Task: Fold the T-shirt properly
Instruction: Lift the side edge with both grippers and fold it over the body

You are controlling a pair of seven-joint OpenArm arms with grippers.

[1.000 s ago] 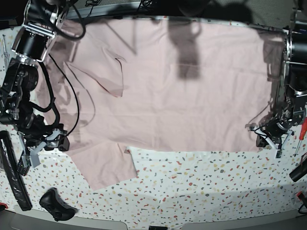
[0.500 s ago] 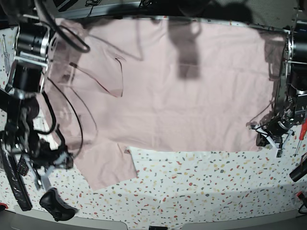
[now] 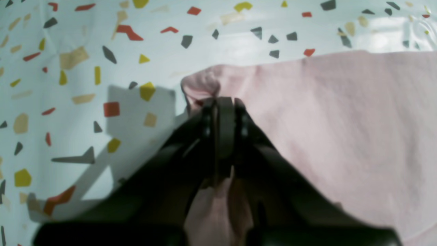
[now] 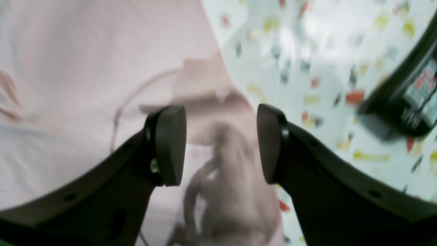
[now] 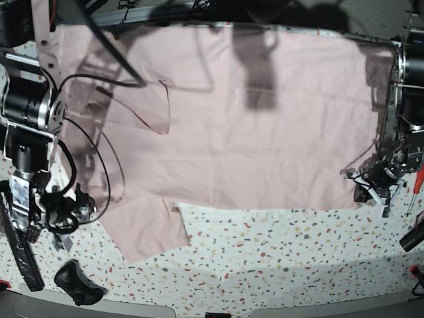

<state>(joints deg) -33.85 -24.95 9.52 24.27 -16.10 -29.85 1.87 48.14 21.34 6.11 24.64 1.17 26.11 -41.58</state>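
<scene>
**Left gripper pinching a shirt corner, right gripper standing wide over the sleeve edge**

The T-shirt [image 5: 258, 126] is lying spread out, plain pale pink side up, across the far and middle part of the speckled table [image 5: 278, 258], reaching almost from the left edge to the right edge of the base view. One sleeve [image 5: 149, 228] is sticking out toward the near side at the left, and a fold of cloth is lying on the body further back on the left.

The left gripper [image 3: 222, 106] is sitting at the right side of the base view, at the near right corner of the shirt. Its jaws are pressed together on a bunched bit of the pink hem, with cloth puckering just beyond the fingertips and more of it showing between the fingers lower down.

The right gripper [image 4: 221, 143] is hanging at the near left, its jaws standing wide apart with nothing between them. Blurred pink cloth and the table are lying beneath the gap. A black device [image 4: 408, 102] is lying on the table to its right, and in the base view a black controller [image 5: 76, 281] is sitting near the front left edge.
</scene>
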